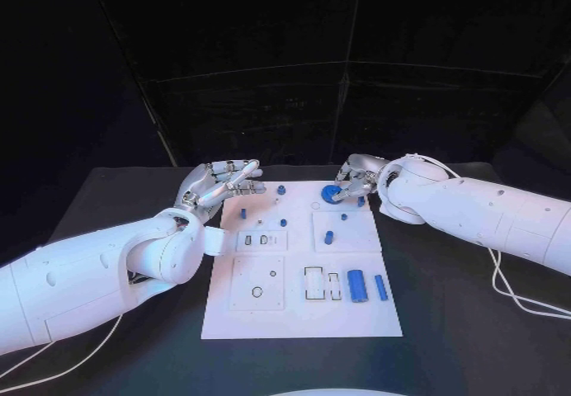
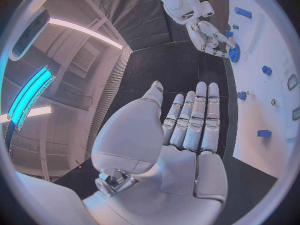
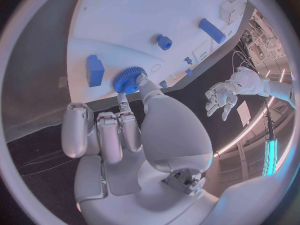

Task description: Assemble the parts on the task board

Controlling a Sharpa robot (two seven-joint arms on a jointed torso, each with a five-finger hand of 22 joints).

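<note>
A white task board lies mid-surface before black curtains. At its far edge, the right hand touches a blue gear; the left hand hovers far-left, fingers released.

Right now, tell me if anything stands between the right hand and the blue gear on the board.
Nothing visible does. The right hand is already at the blue gear, with fingers touching its rim at the far end of the task board. The left hand is open, off the board's left edge.
</note>
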